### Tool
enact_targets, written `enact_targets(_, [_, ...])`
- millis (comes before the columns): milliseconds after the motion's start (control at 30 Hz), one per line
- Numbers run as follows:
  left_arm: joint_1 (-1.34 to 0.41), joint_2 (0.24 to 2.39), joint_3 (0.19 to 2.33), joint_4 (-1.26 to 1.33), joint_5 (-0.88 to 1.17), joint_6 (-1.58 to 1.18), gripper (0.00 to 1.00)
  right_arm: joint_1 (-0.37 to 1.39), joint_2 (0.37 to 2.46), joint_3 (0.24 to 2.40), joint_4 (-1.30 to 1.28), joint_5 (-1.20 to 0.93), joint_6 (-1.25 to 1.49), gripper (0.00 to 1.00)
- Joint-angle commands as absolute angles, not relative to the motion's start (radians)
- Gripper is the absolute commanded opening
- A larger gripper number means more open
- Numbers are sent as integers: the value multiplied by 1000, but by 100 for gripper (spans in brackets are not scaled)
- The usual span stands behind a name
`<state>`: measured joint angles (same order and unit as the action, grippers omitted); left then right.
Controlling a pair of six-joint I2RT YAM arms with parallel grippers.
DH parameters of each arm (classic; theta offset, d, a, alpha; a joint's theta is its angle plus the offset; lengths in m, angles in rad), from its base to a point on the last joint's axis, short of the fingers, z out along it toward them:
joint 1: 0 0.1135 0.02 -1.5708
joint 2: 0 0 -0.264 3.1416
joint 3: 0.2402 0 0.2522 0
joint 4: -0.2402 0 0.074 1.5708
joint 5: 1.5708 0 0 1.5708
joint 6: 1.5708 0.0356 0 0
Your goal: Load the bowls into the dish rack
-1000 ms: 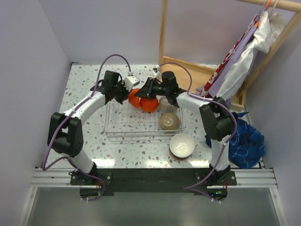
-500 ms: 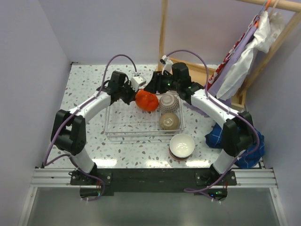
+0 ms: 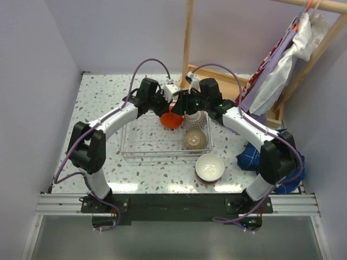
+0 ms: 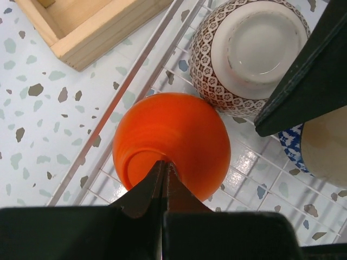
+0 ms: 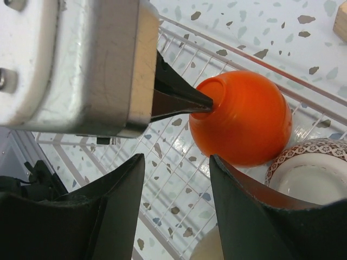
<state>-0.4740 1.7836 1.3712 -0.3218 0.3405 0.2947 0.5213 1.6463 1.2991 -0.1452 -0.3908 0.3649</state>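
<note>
Speckled table (image 3: 97, 103); left tool (image 4: 162, 168) shut, touching orange bowl (image 4: 181, 132); right tool (image 5: 174, 165) open.

From the left wrist, the left fingers (image 4: 154, 189) blot out the near side of the orange bowl (image 4: 179, 135), one of the right fingers (image 4: 309, 70) cuts across the patterned bowl (image 4: 244, 54), and the tan bowl (image 4: 325, 146) runs off the right edge. Up top, the wooden tray (image 4: 92, 27) is cropped. From above, the wires of the rack (image 3: 141, 154) are too fine to trace.
</note>
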Motion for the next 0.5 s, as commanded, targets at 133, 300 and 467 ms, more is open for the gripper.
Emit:
enact_targets(133, [-500,1747,1437,-334,331,281,0,519,1511,1284,-195,-351,246,56])
enact_targets(300, [-480,1649,1462,-397,318,316,0,511,1392,1238,-296,-351,56,57])
enact_targets(467, [-358,1579,1529,-451,313,258,2,502,1286,1256,-668,-501,-368,57])
